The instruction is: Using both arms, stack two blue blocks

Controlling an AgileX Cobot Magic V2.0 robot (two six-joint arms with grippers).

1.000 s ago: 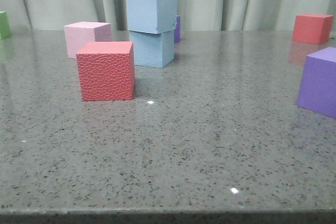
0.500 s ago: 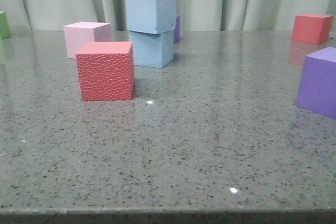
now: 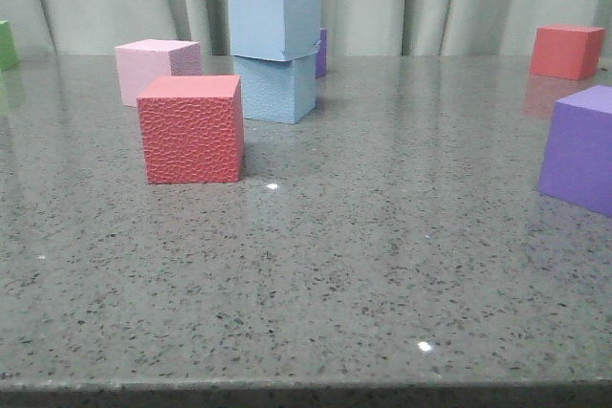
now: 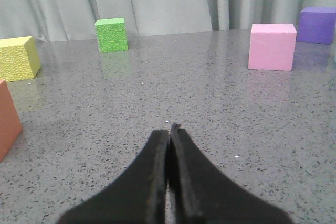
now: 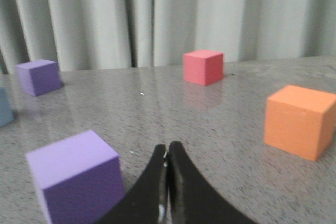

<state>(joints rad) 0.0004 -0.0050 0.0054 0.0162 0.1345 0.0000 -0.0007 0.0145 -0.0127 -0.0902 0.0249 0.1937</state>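
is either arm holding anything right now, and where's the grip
Nothing is held. The left gripper and right gripper both have their fingers pressed together with nothing between them. The upper blue block sits free on the lower blue block.

Pebbled matt foam: pale sky-blue lower cube (image 3: 277, 89), red cube (image 3: 191, 129). Speckled grey stone-look tabletop (image 3: 382, 236) glossy, reflective. Upper sky-blue cube (image 3: 274, 20) seemingly smoother.

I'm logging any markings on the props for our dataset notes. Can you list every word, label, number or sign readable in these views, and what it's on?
None: no view shows any readable text.
The two blue blocks, the red cube, the pink cube and the orange cube show only plain or pebbled faces.
The left gripper and right gripper bear no markings.
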